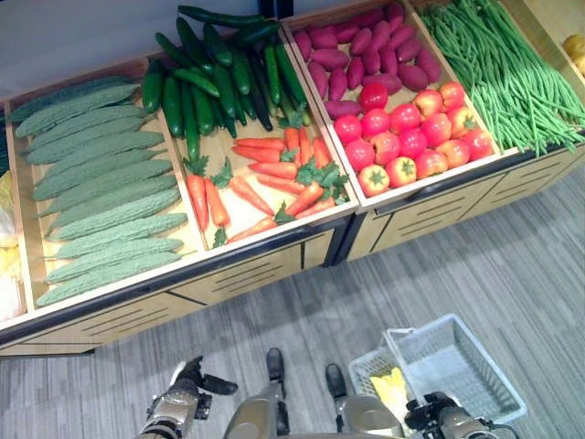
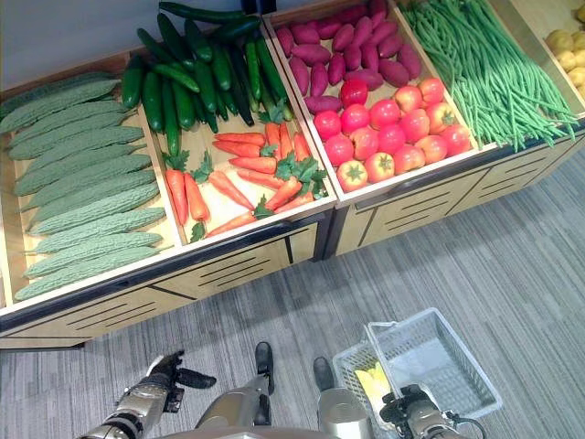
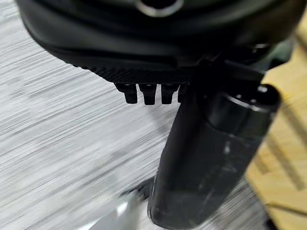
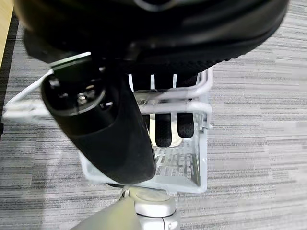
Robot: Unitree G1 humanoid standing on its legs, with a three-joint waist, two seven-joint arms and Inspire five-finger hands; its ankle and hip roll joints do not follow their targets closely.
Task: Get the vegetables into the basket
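**Basket in hand, something already in it**

The right hand (image 4: 139, 139) has its fingers (image 4: 163, 129) curled over the white handle of the basket (image 1: 457, 366), thumb alongside, so the basket hangs from that grip at about 5 o'clock in the head views, low over the grey floor (image 1: 512, 265). Something yellow (image 1: 391, 384) lies in the basket's near corner; what it is cannot be told. The left hand (image 1: 194, 380) hangs at 7 o'clock, holding nothing, its thumb out sideways and the fingers relaxed rather than curled.

The vegetables lie in the wooden display bins (image 1: 274, 242) from 10 to 2 o'clock: bitter gourds (image 1: 101, 183), cucumbers (image 1: 210, 73), carrots (image 1: 265, 183), tomatoes (image 1: 411, 137), purple sweet potatoes (image 1: 356, 46) and green beans (image 1: 512, 73).

To do the step well, I judge the free hand should reach for the carrots, the nearest bin edge, taking one lying on top and gripping mid-length so it does not pivot. The basket is best kept level and brought close below the bin front, shortening the carry.
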